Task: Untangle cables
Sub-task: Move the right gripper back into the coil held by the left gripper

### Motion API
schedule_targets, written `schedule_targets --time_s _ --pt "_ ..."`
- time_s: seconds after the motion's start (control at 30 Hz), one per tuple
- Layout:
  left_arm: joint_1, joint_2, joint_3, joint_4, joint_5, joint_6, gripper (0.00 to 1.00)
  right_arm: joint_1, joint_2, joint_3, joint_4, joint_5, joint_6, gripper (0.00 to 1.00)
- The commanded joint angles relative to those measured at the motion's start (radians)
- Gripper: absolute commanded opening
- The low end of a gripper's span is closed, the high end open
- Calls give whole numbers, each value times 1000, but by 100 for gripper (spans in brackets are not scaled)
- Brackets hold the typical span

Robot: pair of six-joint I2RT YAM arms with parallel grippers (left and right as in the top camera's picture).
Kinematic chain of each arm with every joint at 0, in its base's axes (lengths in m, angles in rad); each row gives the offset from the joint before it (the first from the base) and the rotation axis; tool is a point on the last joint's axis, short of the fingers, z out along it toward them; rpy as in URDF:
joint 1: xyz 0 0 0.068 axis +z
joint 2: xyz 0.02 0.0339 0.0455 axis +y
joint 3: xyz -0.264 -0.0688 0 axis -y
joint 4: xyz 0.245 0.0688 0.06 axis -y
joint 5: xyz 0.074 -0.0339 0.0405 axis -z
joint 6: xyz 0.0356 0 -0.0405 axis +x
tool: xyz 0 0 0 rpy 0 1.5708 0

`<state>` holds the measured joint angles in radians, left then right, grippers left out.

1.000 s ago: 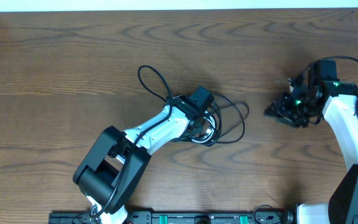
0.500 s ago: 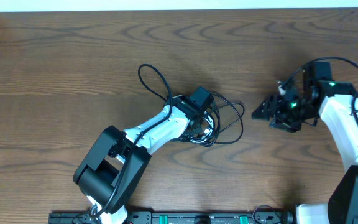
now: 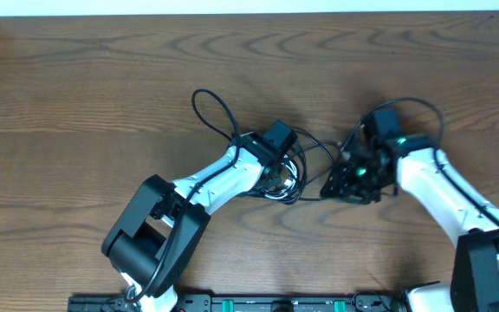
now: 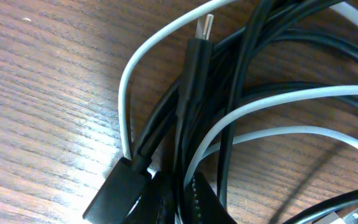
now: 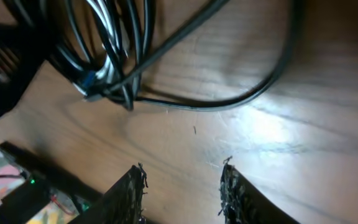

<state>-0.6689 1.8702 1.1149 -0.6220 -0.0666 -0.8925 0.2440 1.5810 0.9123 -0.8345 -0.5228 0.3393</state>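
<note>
The cables [image 3: 286, 178] lie in a tangled bundle at mid table: thin black cords and a white one. One black loop [image 3: 208, 107] spreads right. My left gripper [image 3: 281, 170] sits on the bundle. In the left wrist view its jaws [image 4: 185, 200] are shut on black and white strands, beside a black plug [image 4: 196, 57] and the white cable [image 4: 127, 93]. My right gripper [image 3: 338, 184] is at the right loop's edge. In the right wrist view it [image 5: 183, 188] is open and empty above bare wood, just short of the black loop [image 5: 229, 103].
The brown wooden table [image 3: 93, 95] runs to a white edge at the back. The arm bases and a black rail [image 3: 258, 303] stand along the front edge. The left arm [image 3: 158, 230] lies diagonally across the front left.
My right arm has swung left from the table's right side to the right edge of the cable bundle. The left arm has stayed on the bundle.
</note>
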Motion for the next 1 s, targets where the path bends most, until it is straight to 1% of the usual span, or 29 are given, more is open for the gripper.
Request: schedule_targets --time_s 0.0,0.17,0.3,0.4,0.47,0.53,0.7,0.8,0.97 --pt "14 40 -18 -10 -39 9 8 69 -5 -74 120 16 140 39" --pt "14 40 -18 -10 -39 9 8 149 -5 -143 344 20 225 37" --pt "14 40 -18 -10 -39 9 8 200 -5 -166 448 100 293 30" --pt "14 40 -18 -10 -39 9 8 230 -5 -170 465 186 364 26" --pt "14 40 -18 -10 -39 9 8 245 -5 -170 470 209 386 23" --pt "14 40 -18 -10 -39 9 8 256 -5 -170 479 211 389 20" --pt "14 40 -18 -10 -39 9 8 274 -5 -170 489 249 394 17" --pt "14 40 -18 -10 -39 8 8 289 -3 -170 510 270 431 17" --pt "14 40 -18 -10 -39 9 8 308 -3 -170 528 270 435 13"
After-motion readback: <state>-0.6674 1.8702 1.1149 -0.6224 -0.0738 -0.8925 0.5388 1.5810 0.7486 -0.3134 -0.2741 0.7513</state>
